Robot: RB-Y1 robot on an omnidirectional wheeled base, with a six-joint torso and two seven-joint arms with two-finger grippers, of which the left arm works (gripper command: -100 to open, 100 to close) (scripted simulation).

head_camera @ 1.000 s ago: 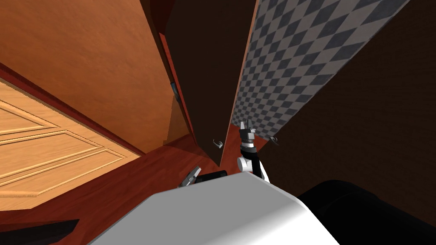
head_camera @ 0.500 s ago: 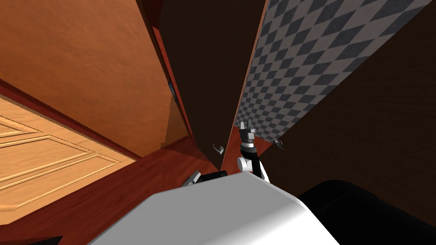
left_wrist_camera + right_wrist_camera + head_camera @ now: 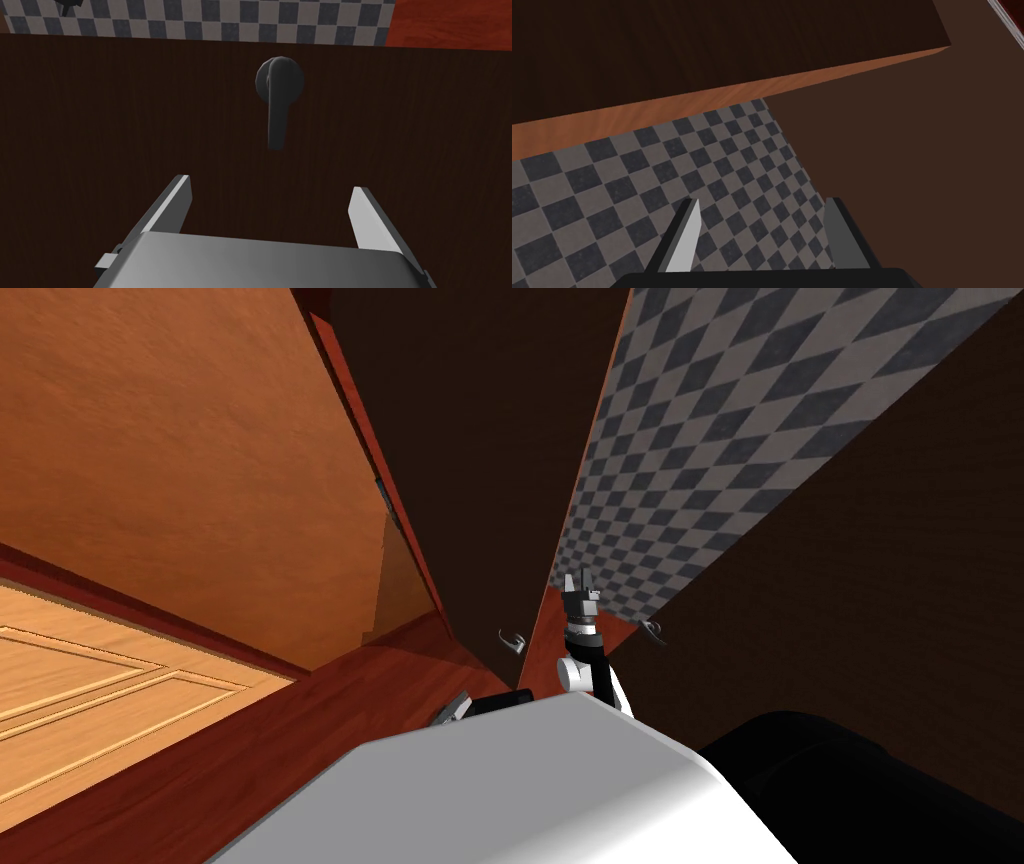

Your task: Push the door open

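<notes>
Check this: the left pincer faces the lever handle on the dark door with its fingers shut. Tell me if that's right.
Not quite: the left pincer faces the lever handle on the dark door with its fingers open, as the left wrist view shows.

House interior; dark door [image 3: 480, 438]; checkered tile floor [image 3: 720, 418]; light panelled woodwork [image 3: 100, 688].

Dim, sharp renders; wide-lens splay
</notes>
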